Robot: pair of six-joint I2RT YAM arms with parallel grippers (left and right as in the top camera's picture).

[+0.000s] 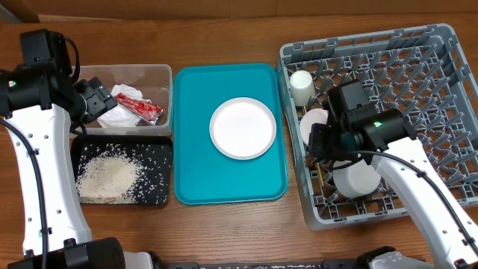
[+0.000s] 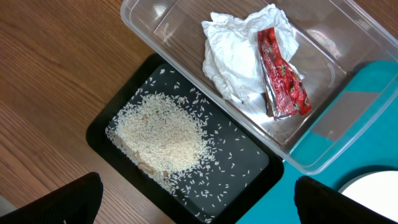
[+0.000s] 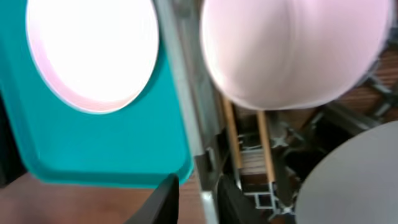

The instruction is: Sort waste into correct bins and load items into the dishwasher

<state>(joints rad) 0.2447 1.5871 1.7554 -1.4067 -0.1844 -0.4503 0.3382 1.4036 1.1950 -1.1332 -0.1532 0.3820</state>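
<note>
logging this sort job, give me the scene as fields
clear plastic tub: crumpled white tissue, red wrapper
black rectangular tray: loose white rice
teal tray: round white plate
grey plastic dish rack: small white cup, pale pink dish, wooden chopsticks, white bowl
left gripper: open, empty
right gripper: jaws slightly apart, at rack's left edge

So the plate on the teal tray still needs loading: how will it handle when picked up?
The plate looks rigid and smooth, so probably slippery. It lies flat on the tray, so its low rim is likely hard to get under. Pushed, it would probably slide, not tip.
</note>
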